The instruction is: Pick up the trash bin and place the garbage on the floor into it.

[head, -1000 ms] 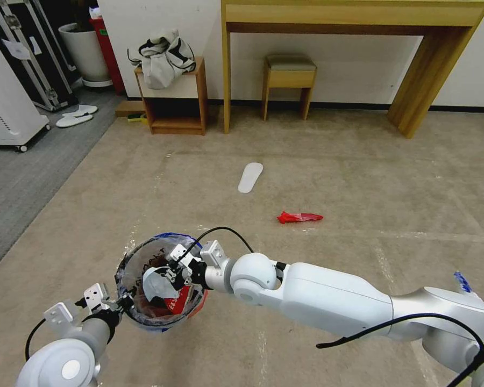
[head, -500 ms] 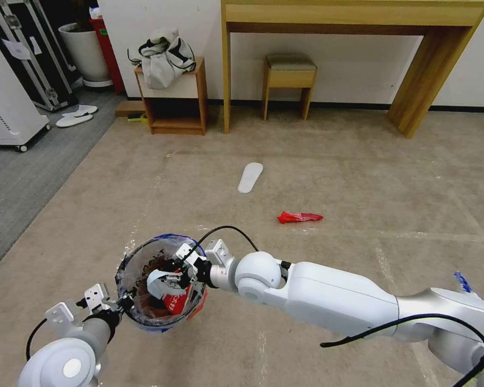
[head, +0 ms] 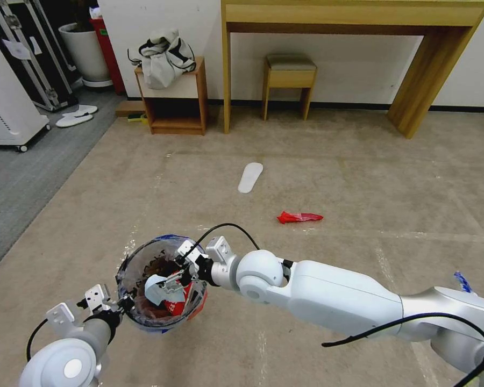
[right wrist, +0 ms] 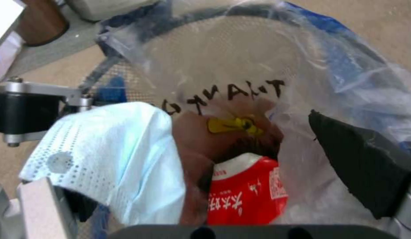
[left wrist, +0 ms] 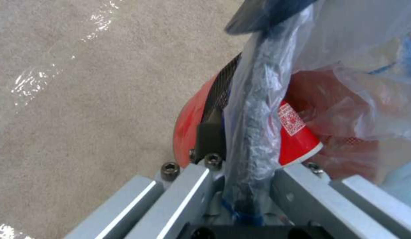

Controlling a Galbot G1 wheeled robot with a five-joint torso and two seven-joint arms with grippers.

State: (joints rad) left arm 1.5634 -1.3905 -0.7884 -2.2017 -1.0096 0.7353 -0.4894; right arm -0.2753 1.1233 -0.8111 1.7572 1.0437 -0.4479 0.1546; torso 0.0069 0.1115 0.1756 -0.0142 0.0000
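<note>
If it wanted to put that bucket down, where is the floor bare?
Bare carpet floor lies around the held trash bin, between the left gripper on its rim and the red wrapper, and beyond the white slipper. By the wall, stool and shelf crowd it.

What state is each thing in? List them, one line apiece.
Trash bin: lifted off the floor, gripped at its rim, bag-lined, partly filled.
Left tool: shut on the bin's rim and liner.
Right tool: over the bin's mouth, open, white paper against one finger.
White paper: crumpled, inside the bin.
Red-white carton: in the bin.
Red wrapper: lying on the carpet, not yet collected.
</note>
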